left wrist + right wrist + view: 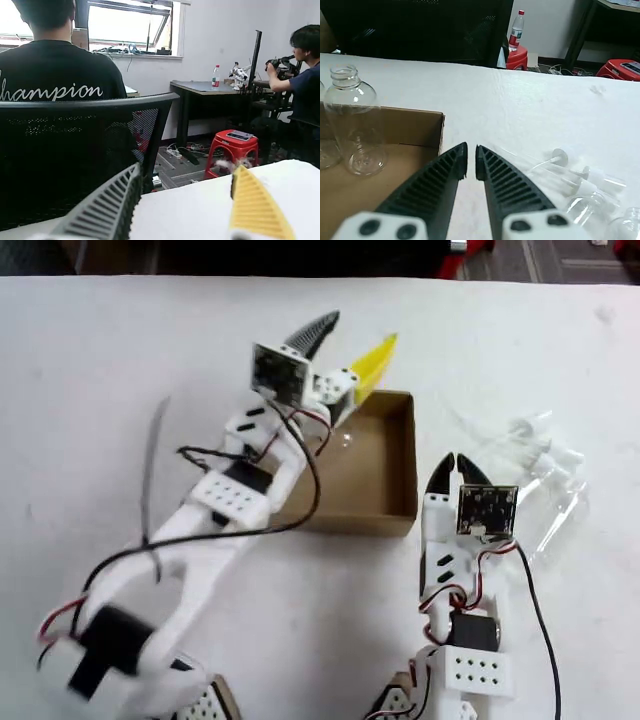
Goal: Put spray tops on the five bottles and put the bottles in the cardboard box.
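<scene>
The cardboard box point(375, 470) lies open in the middle of the table. A clear bottle point(355, 125) with no top stands inside it, and a second one shows beside it point(324, 145). My left gripper point(362, 330) hangs over the box's far left corner. It is open, one finger grey point(100, 210) and one yellow point(257, 210), with nothing between them. My right gripper point(456, 458) sits just right of the box, black fingers point(435, 190) slightly open on nothing. Clear bottles point(545, 485) and white spray tops point(570, 170) lie on the table to its right.
The table is white, and the left arm's black cables point(300, 490) drape across the box's left side. The table's far edge is close behind the left gripper point(189, 170); a chair back point(75, 150) stands just beyond it.
</scene>
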`<state>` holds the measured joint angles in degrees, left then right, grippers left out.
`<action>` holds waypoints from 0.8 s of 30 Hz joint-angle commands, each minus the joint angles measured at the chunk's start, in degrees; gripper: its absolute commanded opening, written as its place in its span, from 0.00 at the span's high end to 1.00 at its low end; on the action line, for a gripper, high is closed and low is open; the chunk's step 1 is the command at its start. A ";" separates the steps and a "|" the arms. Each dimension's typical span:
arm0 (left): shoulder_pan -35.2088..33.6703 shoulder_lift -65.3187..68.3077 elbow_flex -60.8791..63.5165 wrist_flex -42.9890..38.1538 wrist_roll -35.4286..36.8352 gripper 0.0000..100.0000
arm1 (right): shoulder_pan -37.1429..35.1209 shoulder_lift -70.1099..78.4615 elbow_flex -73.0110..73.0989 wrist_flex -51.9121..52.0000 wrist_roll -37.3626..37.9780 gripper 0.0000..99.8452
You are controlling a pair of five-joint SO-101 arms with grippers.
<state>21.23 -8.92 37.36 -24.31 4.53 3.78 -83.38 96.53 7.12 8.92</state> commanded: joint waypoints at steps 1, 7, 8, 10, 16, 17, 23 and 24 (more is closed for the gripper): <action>-0.75 -18.59 -1.32 20.31 4.13 0.73 | -0.40 0.31 0.62 -1.19 -0.44 0.98; -3.56 -35.12 -2.29 47.03 3.87 0.73 | -0.40 0.31 0.62 -1.10 -0.35 0.98; -5.05 -36.09 -3.43 51.43 3.87 0.73 | -0.40 0.31 0.62 -1.10 -0.35 0.98; -9.45 -36.35 -7.03 61.27 3.87 0.73 | -0.40 0.31 0.62 -1.10 -0.35 0.98; -17.36 -36.26 -14.42 84.57 -6.07 0.73 | -0.40 0.31 0.62 -1.10 -0.35 0.98; -17.45 -36.26 -14.68 87.03 -9.67 0.73 | -0.40 0.31 0.62 -1.10 -0.35 0.98; -18.24 -32.04 -9.93 92.48 -17.58 0.73 | -0.40 0.31 0.62 -1.10 -0.35 0.98; -19.03 -30.11 -9.23 92.40 -17.14 0.73 | -0.40 0.31 0.62 -1.10 -0.35 0.98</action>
<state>4.26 -42.95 26.90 67.74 -12.00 3.78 -83.38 96.53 7.12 8.92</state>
